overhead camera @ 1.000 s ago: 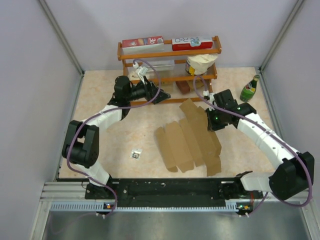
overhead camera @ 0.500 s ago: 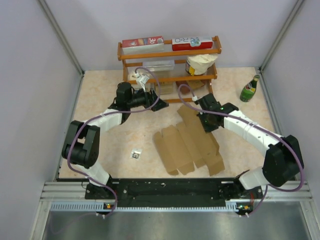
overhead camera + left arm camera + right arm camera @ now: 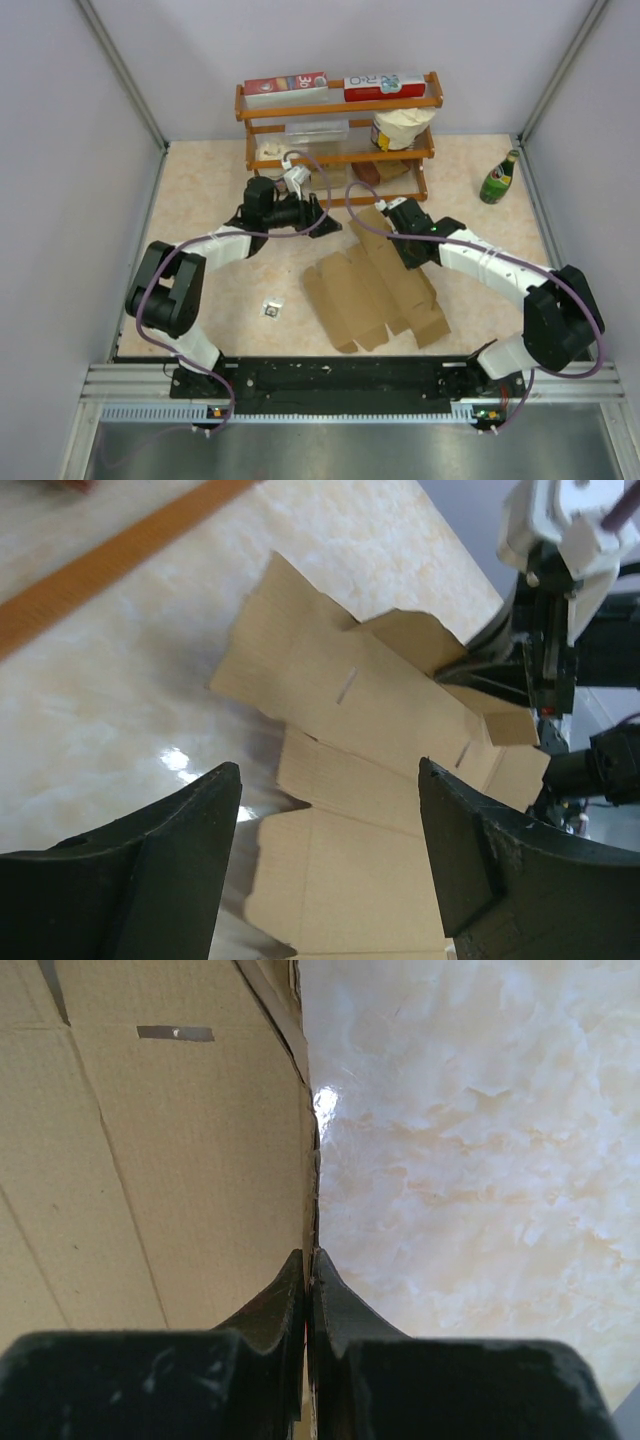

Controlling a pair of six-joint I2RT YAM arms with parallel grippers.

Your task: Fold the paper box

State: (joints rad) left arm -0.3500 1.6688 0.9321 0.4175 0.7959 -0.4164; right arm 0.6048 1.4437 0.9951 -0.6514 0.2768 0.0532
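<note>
The paper box (image 3: 375, 285) lies as a flat creased brown cardboard sheet in the middle of the table. Its far flap is raised. My right gripper (image 3: 400, 240) is at that far part. In the right wrist view the jaws (image 3: 310, 1255) are shut on the thin edge of the paper box (image 3: 150, 1160). My left gripper (image 3: 328, 222) hovers just left of the sheet's far end. Its jaws stand open with nothing between them. The left wrist view looks over the paper box (image 3: 340, 710) between the black fingers (image 3: 180, 880), with the right arm (image 3: 560, 630) beyond.
A wooden shelf (image 3: 340, 103) at the back holds red-and-white cartons (image 3: 285, 86), a white bag (image 3: 402, 126) and small items. A green bottle (image 3: 498, 178) stands at the back right. A small metal object (image 3: 272, 308) lies left of the sheet. Walls close in both sides.
The left gripper has moved down and slightly toward the front and its jaws have narrowed a little. The right gripper has moved left with the cardboard edge, and the sheet shifted slightly left.
</note>
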